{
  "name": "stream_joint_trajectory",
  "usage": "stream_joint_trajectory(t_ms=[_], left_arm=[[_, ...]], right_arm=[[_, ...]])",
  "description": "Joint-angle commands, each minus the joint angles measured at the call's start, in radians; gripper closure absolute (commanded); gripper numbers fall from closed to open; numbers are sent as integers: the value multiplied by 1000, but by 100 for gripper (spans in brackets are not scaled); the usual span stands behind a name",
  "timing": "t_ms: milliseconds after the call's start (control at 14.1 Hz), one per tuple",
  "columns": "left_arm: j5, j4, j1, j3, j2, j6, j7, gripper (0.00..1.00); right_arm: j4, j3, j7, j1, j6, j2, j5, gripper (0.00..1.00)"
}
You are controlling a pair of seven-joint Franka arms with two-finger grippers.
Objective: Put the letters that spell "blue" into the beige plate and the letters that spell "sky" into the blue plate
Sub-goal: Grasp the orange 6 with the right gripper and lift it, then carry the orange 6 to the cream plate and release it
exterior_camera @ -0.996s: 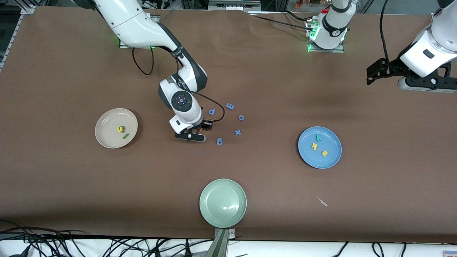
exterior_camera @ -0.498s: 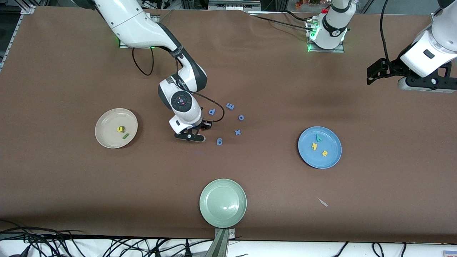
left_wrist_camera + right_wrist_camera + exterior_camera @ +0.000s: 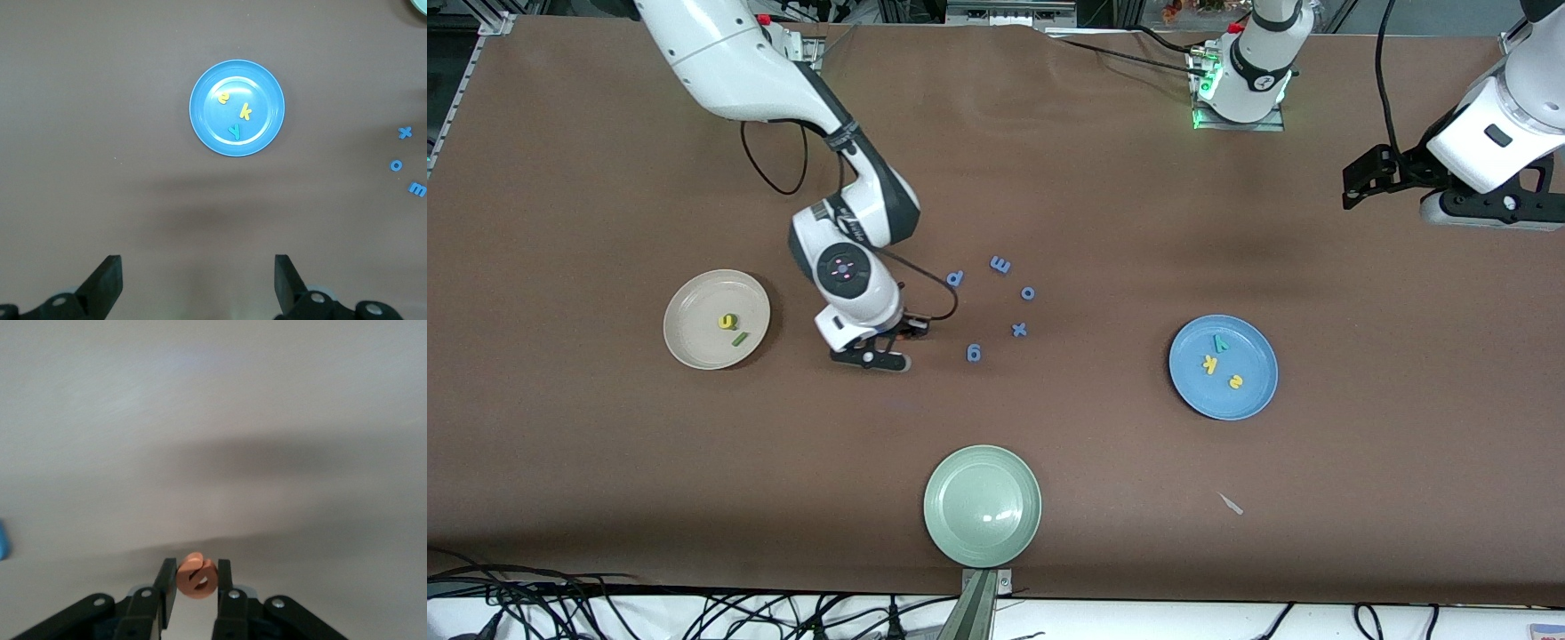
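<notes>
Orange e [image 3: 196, 576]: clamped in your right jaws [image 3: 896, 336], over bare counter [image 3: 1103, 462] between beige plate [image 3: 685, 347] and the blue letters [image 3: 974, 353].
Left jaws [image 3: 197, 283]: apart, empty, waiting over the counter's left-arm end.
Risk: thin pinch; a fast swing could drop e short of beige.

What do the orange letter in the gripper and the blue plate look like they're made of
Orange e, pinched in the right gripper: probably foam, thick with a matte, soft-edged look. Blue plate: likely plastic or melamine, smooth, even colour with a faint sheen; ceramic can't be ruled out.
</notes>
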Motion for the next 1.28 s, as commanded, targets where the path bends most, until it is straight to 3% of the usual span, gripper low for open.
stream_joint_trajectory(t_ms=[0, 356, 640, 711, 782, 853, 996, 1209], left_arm=[[6, 14, 7, -3, 3, -19, 7, 0], [-24, 14, 26, -3, 4, -19, 7, 0], [-29, 16, 29, -3, 4, -19, 5, 0], [-29, 16, 29, -3, 4, -19, 5, 0], [-29, 16, 29, -3, 4, -19, 4, 0], [-29, 16, 29, -3, 4, -19, 2, 0], [-29, 16, 27, -5, 4, -19, -1, 0], [-29, 16, 29, -3, 4, -19, 2, 0]], right_arm=[[-30, -74, -178, -8, -117, -65, 15, 85], [-67, -245, -463, -12, -211, -85, 20, 85], [-62, -252, -589, -112, -254, -82, 20, 84], [-64, -252, -615, -132, -254, -81, 20, 72], [-64, -252, -632, -153, -253, -76, 21, 20], [-59, -249, -637, -167, -256, -76, 39, 0], [-21, -246, -625, -156, -315, -84, 90, 0], [100, -241, -623, -143, -436, -82, 95, 0]])
